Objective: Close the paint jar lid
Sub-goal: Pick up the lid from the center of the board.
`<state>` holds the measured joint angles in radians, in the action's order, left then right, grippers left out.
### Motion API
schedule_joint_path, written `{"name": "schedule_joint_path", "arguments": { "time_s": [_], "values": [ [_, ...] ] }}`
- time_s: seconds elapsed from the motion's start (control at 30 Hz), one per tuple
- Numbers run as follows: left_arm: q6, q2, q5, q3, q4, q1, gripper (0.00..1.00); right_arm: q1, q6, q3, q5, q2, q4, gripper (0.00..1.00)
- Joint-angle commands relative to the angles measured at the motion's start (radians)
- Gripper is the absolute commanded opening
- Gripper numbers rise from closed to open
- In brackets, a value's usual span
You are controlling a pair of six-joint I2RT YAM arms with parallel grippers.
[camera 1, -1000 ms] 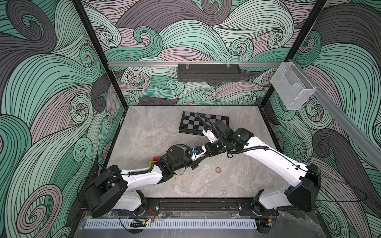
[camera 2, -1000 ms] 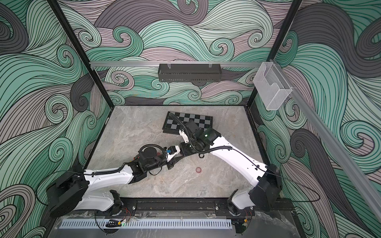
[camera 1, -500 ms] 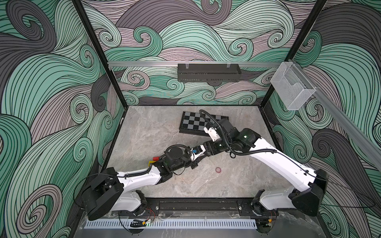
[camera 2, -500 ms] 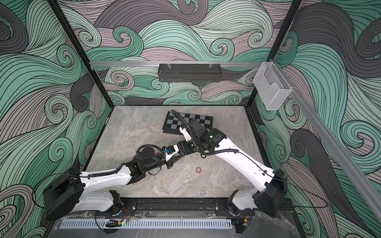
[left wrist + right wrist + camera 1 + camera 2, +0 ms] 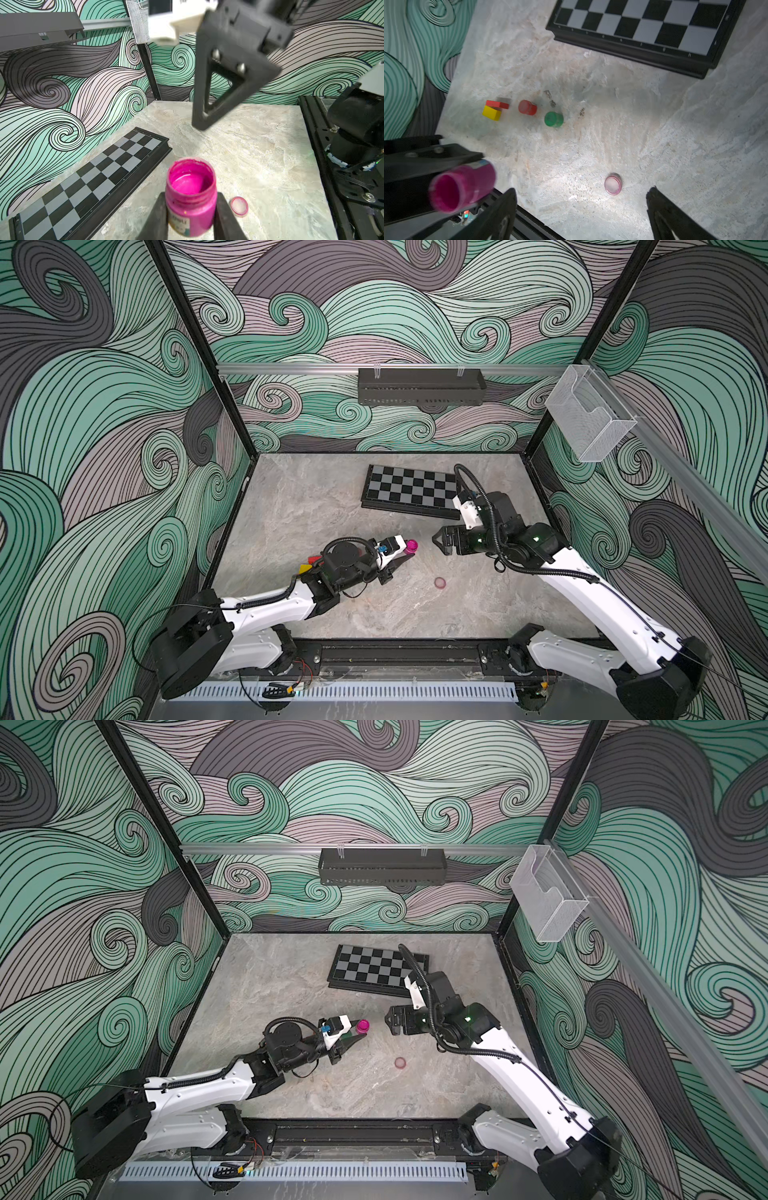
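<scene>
Looking down in both top views, I saw the grey marble tabletop (image 5: 316, 506) filling the lower middle of the frame. A black-and-grey chessboard (image 5: 409, 489) lay flat toward its upper right. Below the board, the left gripper (image 5: 402, 552) reached in from the lower left and was clamped on the open paint jar (image 5: 411, 546). One black finger pressed each side of its body, holding it near the centre of the table. The left wrist view showed wet magenta paint inside. The right gripper (image 5: 441, 540) hung just right of the jar, apart from it, its jaws spread wide with nothing between them. The lid (image 5: 439, 582), round and pinkish, lay flat on the marble below and right of the jar, near it but not touching. Smaller still, the right wrist view showed a green cylinder (image 5: 553, 119), a red cylinder (image 5: 527, 107), a yellow block (image 5: 492, 113) and a red block (image 5: 497, 104) touching it. These sat in a loose row on the table.
</scene>
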<state>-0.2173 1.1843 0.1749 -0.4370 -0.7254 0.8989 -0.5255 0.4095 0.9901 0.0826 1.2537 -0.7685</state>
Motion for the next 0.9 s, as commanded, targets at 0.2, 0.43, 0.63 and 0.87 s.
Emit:
{"name": "schedule_joint_path", "arguments": {
  "time_s": [0.2,0.43,0.63,0.87],
  "values": [
    [0.025,-0.061,-0.020,0.006,0.030,0.000,0.12,0.013,0.018,-0.142,-0.007,0.052,0.128,0.98],
    [0.030,-0.088,-0.045,0.019,0.046,0.000,0.12,0.002,-0.005,-0.163,-0.024,0.105,0.136,0.99],
    [0.042,-0.089,-0.045,0.023,0.043,-0.001,0.12,-0.034,-0.005,-0.172,-0.066,0.124,0.137,0.99],
    [0.042,-0.107,-0.046,0.026,0.060,-0.001,0.12,-0.070,-0.003,-0.183,-0.096,0.167,0.158,0.93]
  ]
}}
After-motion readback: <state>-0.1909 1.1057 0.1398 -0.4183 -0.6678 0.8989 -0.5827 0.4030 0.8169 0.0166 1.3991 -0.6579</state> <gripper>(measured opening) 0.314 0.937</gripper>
